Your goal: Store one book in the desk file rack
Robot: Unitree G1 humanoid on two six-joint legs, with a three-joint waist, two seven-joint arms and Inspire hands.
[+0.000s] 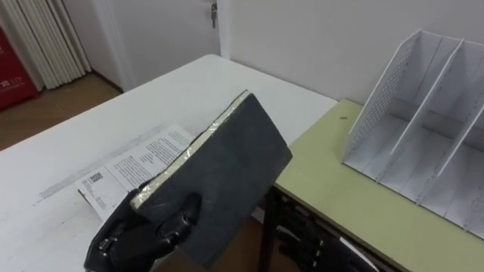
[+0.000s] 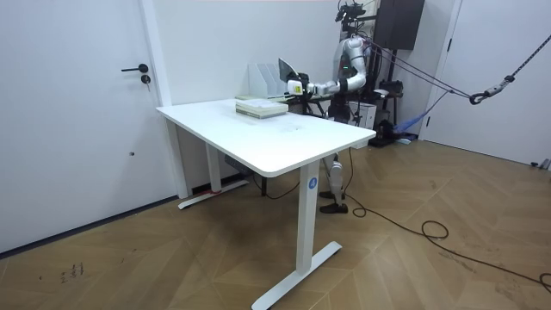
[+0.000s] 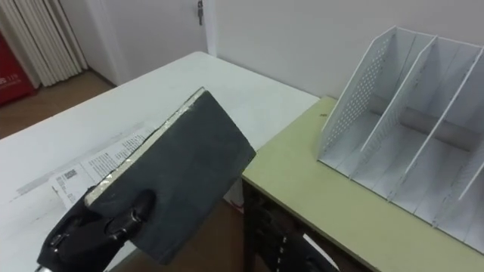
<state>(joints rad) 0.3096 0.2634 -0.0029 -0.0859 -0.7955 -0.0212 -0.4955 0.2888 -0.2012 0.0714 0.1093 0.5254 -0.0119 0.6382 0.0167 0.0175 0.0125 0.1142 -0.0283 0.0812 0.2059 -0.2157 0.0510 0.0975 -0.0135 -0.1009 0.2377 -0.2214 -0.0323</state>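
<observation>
Clutching the dark book (image 1: pixel 227 162) by its lower end, left robot hand (image 1: pixel 144 234), apart from file rack (image 1: pixel 382 91)

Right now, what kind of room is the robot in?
Probably an office: a big white desk, a white file rack on a green side table, and a book in the robot's left hand.

the room is bright and evenly lit, the light falling from above with no hard shadows. the white table (image 2: pixel 284 142) is the brightest surface and lays a soft, pale shadow on the wooden floor (image 2: pixel 413 267). the book (image 1: pixel 227 174) has a dark matte cover with a faint grey sheen, and its page edge catches light. the file rack (image 1: pixel 382 91) shows gentle shading between its dividers. the gap below the green desk (image 1: pixel 355 196) is dark.
</observation>
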